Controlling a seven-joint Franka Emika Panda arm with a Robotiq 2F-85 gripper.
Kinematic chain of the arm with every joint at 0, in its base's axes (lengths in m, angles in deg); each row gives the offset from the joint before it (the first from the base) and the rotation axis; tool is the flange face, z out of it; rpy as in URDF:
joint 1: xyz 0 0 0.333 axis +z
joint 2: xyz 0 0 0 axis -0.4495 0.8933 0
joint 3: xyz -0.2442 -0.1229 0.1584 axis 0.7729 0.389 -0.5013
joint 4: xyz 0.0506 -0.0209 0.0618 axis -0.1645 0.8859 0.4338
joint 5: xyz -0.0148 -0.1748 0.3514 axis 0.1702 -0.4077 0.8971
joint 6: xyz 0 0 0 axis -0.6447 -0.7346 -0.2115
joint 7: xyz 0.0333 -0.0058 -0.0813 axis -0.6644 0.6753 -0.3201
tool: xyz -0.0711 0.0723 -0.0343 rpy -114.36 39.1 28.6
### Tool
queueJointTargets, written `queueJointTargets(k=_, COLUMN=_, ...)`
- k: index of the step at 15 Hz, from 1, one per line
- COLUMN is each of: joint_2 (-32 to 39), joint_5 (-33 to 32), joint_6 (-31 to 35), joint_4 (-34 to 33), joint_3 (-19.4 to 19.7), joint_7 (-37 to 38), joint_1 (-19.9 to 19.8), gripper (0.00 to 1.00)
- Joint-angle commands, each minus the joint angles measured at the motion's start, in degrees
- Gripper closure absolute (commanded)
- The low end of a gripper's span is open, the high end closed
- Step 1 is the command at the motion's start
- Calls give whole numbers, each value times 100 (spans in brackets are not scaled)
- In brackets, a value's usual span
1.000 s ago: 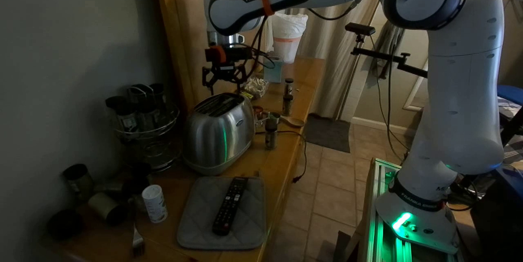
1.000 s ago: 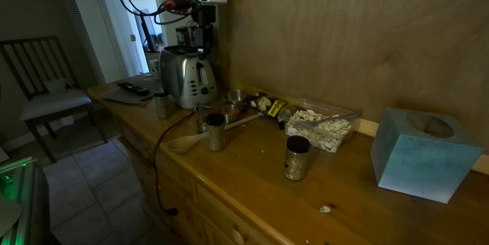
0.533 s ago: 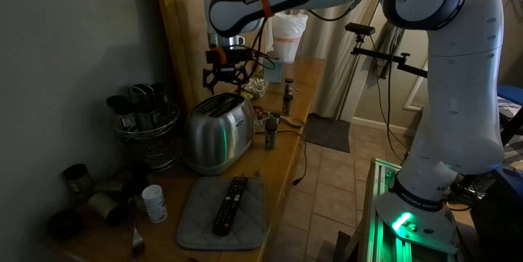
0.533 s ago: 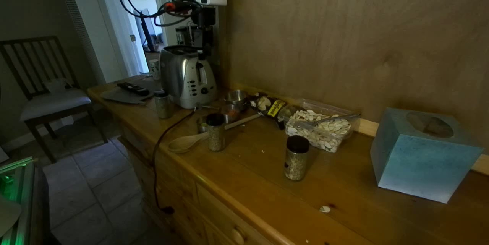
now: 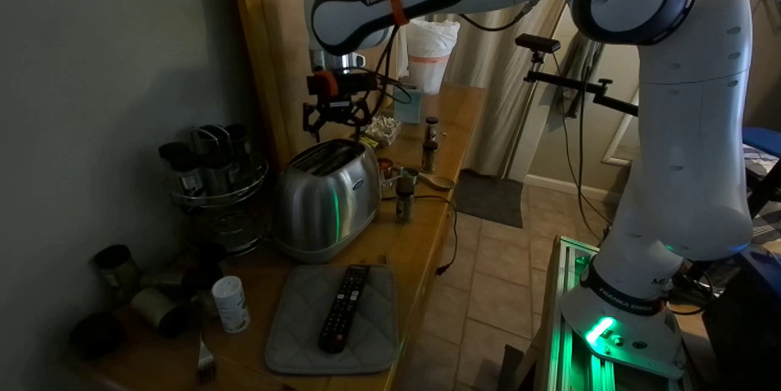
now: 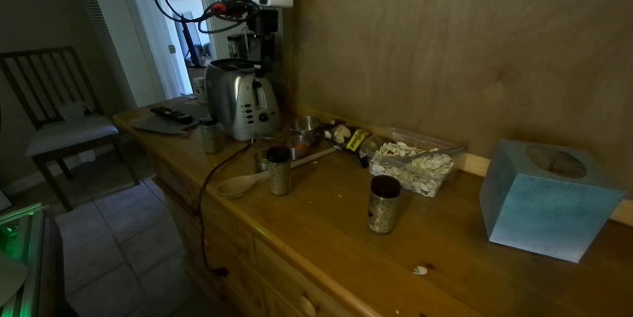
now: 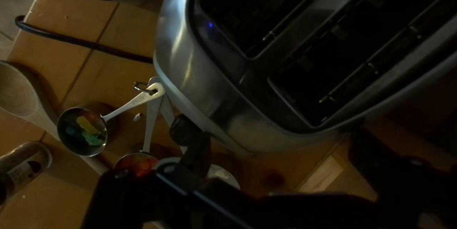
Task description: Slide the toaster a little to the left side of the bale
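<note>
The toaster, shiny chrome with two dark slots, stands upright on the dresser, a long light-brown wooden top (image 5: pixel 412 244). The toaster shows in both exterior views (image 5: pixel 323 208) (image 6: pixel 237 104), and its slots and rounded end fill the top of the wrist view (image 7: pixel 178 32). My gripper (image 5: pixel 337 135) is level with the toaster's top, at its control end. In the wrist view the gripper (image 7: pixel 272 132) has its dark fingers wide apart across that end. One fingertip is close against the toaster's upper part; contact is hard to tell in the dark. The other finger is mostly lost in shadow.
A grey mat (image 5: pixel 293 324) with a remote (image 5: pixel 344 308) lies against the toaster's other end. A spice rack (image 5: pixel 223 196) stands on the wall side. A jar (image 6: pixel 210 136), measuring cups (image 7: pixel 82 132), cord (image 7: pixel 89 45) and seed container (image 6: pixel 415 168) are nearby.
My gripper first lowered slightly. Since half a second ago the gripper and toaster have shifted slightly toward the mat. The mat and remote have moved a little the same way.
</note>
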Motion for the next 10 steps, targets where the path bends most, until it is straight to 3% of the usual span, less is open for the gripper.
queueJointTargets(k=1, joint_2=89, joint_5=389, joint_6=-377, joint_4=242, joint_3=-189, joint_7=-43, joint_1=184, gripper=0)
queueJointTargets(k=10, joint_2=-16, joint_5=372, joint_6=-499, joint_4=335, joint_3=-233, joint_7=-29, joint_1=277, gripper=0)
